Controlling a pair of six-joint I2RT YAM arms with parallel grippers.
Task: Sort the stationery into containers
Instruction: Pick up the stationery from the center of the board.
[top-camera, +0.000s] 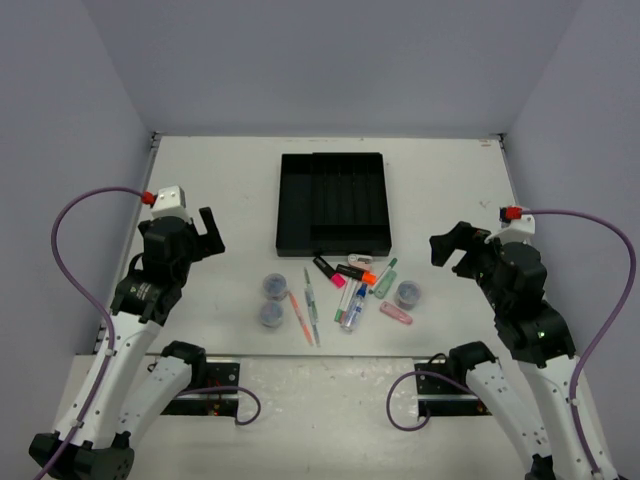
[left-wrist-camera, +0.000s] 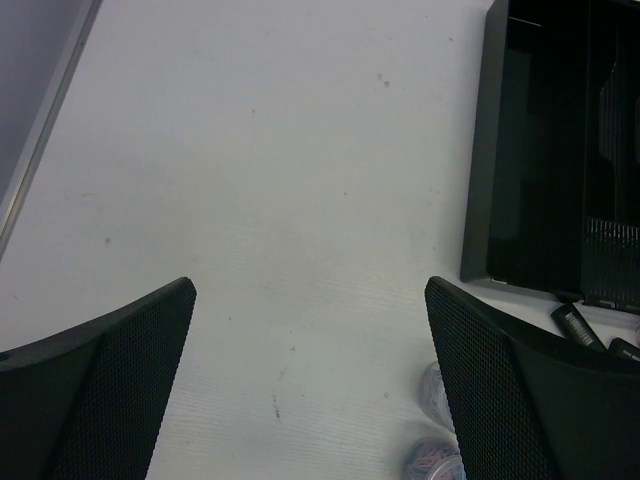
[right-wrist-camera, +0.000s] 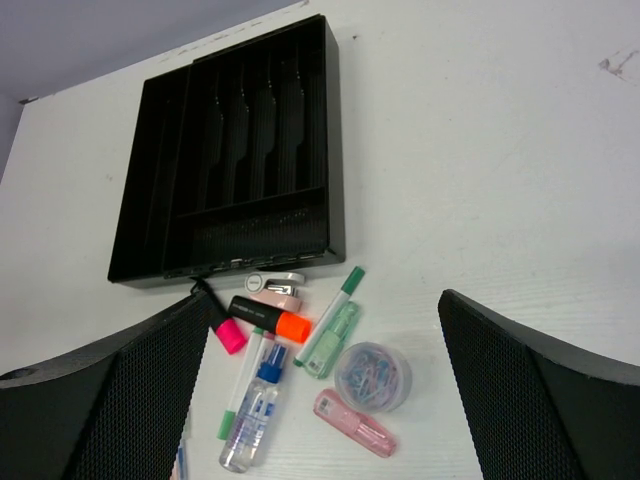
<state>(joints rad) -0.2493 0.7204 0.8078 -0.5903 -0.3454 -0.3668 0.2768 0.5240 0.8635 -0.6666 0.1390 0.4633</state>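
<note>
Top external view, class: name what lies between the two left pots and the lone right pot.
The pens and markers lie between the left pots and right pot, in the top view.

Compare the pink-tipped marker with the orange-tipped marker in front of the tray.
Colour: the pink-tipped marker has a pink end, the orange-tipped marker an orange one. Pose: the pink-tipped marker runs diagonally, its black end up by the tray; the orange-tipped marker lies nearly crosswise, parallel to the tray's front. Both have black bodies and lie flat on the table.
</note>
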